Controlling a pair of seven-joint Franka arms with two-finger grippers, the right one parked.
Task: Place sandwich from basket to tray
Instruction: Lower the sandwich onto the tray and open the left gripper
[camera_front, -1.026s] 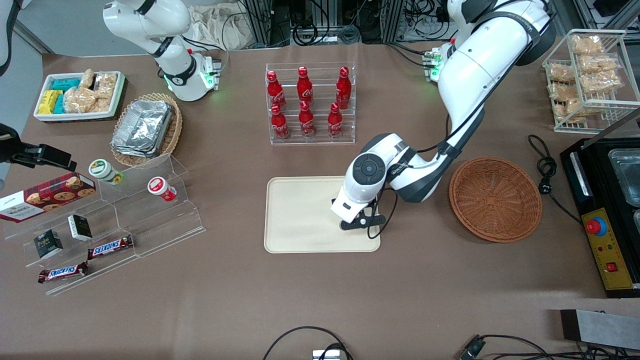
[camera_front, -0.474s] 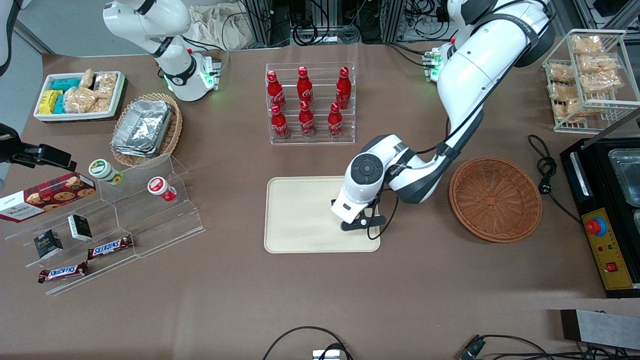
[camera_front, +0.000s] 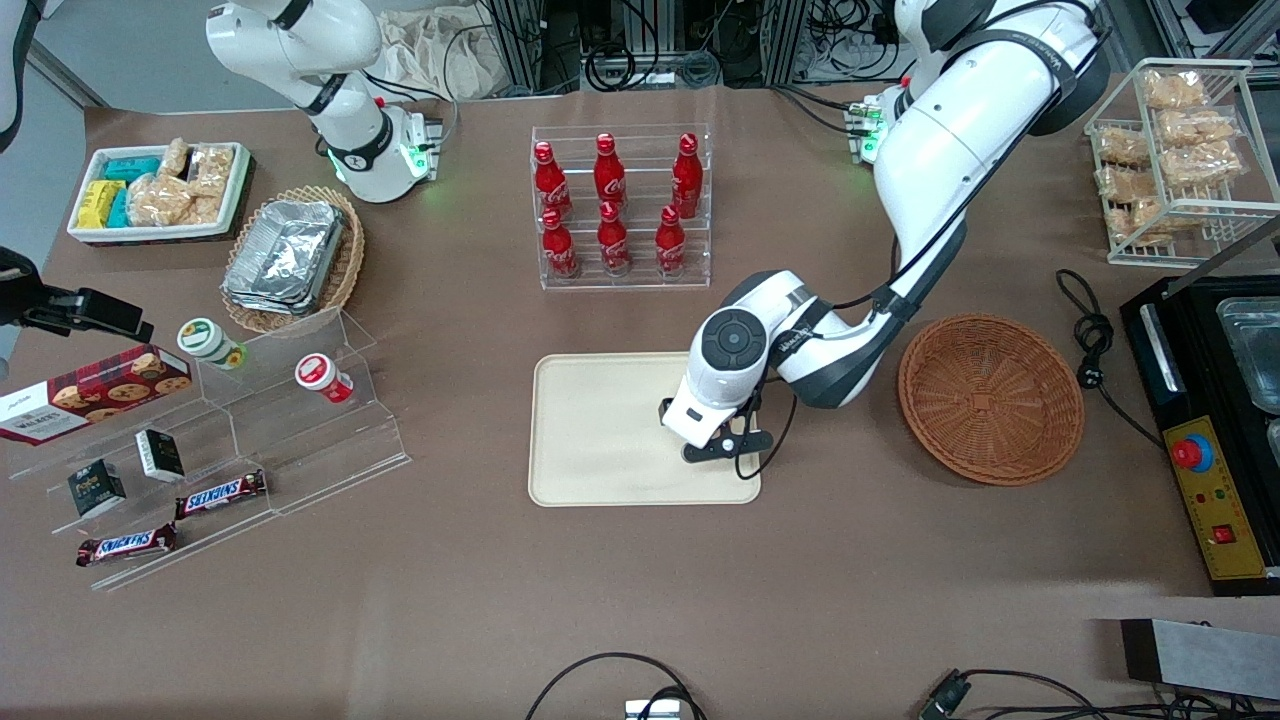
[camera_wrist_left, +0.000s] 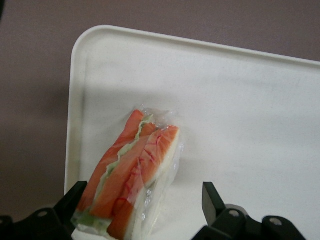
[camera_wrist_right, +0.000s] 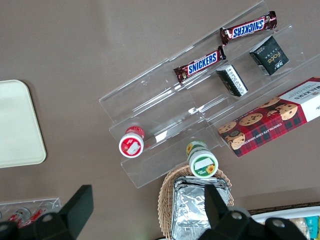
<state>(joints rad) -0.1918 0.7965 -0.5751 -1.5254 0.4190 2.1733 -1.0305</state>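
**Sandwich on the tray, claw spread above it**

Front view: I see my claw (camera_front: 722, 447) low over the tray (camera_front: 600, 430), at the end nearest the basket (camera_front: 990, 397); the arm hides the sandwich.

Left wrist view: the sandwich (camera_wrist_left: 131, 175), clear-wrapped with orange, red and green layers, lies on the tray (camera_wrist_left: 240, 100) near a rounded corner, its long axis slanting toward the camera. The claw's fingers (camera_wrist_left: 212, 200) stand apart either side of it.

Gripper (camera_wrist_left: 142, 220) jaws spread, over tray (camera_wrist_left: 240, 90); sandwich (camera_wrist_left: 132, 177) between; bare tray beside.
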